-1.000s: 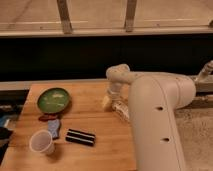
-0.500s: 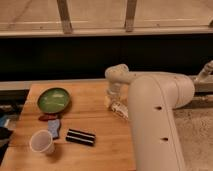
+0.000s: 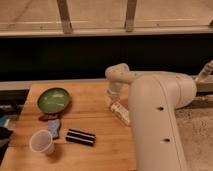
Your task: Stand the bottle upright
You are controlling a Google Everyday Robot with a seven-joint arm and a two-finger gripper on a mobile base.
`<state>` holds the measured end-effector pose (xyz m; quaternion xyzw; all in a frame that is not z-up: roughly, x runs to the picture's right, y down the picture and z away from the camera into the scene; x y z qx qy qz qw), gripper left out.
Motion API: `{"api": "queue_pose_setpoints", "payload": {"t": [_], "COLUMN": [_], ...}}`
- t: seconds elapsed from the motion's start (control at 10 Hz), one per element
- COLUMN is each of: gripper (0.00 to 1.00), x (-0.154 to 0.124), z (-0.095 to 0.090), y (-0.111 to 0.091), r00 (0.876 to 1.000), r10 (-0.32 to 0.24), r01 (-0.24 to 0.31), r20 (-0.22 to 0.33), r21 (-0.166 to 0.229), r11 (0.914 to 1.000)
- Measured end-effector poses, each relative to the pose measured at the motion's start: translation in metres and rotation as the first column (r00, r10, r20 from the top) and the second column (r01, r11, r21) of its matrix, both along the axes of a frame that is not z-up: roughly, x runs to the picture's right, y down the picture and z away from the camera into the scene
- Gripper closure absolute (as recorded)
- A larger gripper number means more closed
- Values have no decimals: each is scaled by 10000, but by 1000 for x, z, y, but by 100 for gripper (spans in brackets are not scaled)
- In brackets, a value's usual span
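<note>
Bottle (image 3: 120,112): lies tilted on the right side of the wooden table (image 3: 102,154), against my arm.
My gripper (image 3: 113,100): just above the bottle's upper end; clenched or released, I cannot tell.
Left side: green plate (image 3: 53,99), paper cup (image 3: 42,142), well apart from the bottle.

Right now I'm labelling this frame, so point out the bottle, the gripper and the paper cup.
bottle (image 3: 120,112): camera view, middle of its labelled body.
gripper (image 3: 112,98): camera view, its tip, at the bottle's upper-left end.
paper cup (image 3: 42,142): camera view, its open mouth.
</note>
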<state>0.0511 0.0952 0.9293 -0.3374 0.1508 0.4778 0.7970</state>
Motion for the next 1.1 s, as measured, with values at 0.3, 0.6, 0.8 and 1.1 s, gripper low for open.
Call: {"api": "queue_pose_setpoints", "payload": {"t": [0.3,0.6,0.8,1.1], "gripper": [100,100,100,100], "x": [9,17,18,16], "z": [-18,-35,-42,-50], "y": [-27,-65,-89,-118], "r00": [9995,9995,9995,9983], "r10": [305,278,152,537], "r01": [-305,-262,-108,-471], "r20": [10,-114,-262,-218], "r21": [632,1261,1619,2343], "r11": [9975,9917,9867,9710]}}
